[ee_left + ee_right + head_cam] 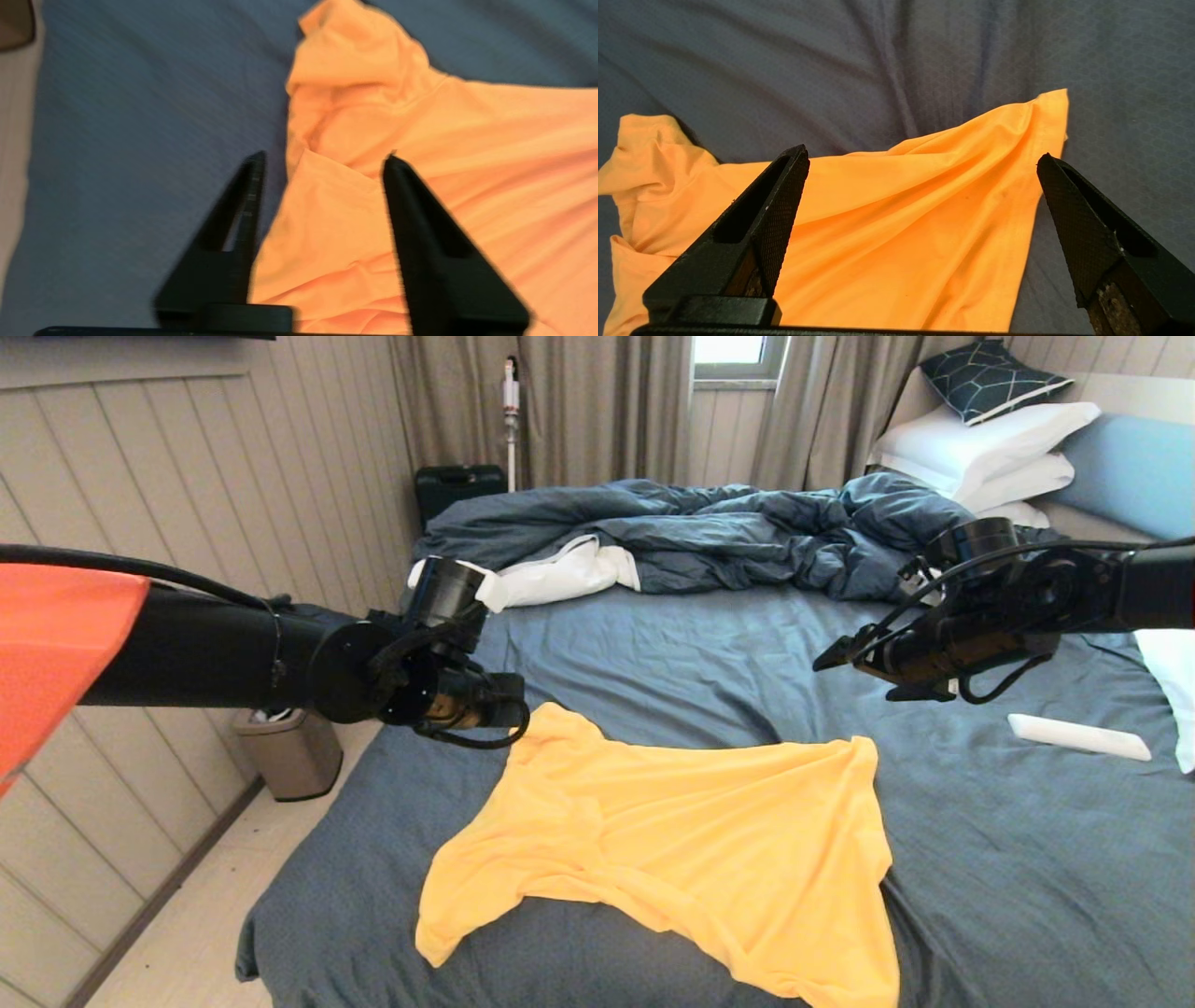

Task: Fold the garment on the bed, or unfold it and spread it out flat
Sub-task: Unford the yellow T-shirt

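left gripper [322, 161]: my fingers part-open, empty, above the T-shirt [681, 840] sleeve
right gripper [922, 156]: wide open, empty, over the far corner
T-shirt: rumpled on bed [1008, 859]
step: pre-grasp
next: descend, pinch both corners, spread

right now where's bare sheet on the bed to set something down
Bare sheet lies between the garment and the rumpled duvet, and right of the garment, below the white remote-like bar. The bed also has a free strip by its left edge. The headboard end is crowded: duvet and pillows.
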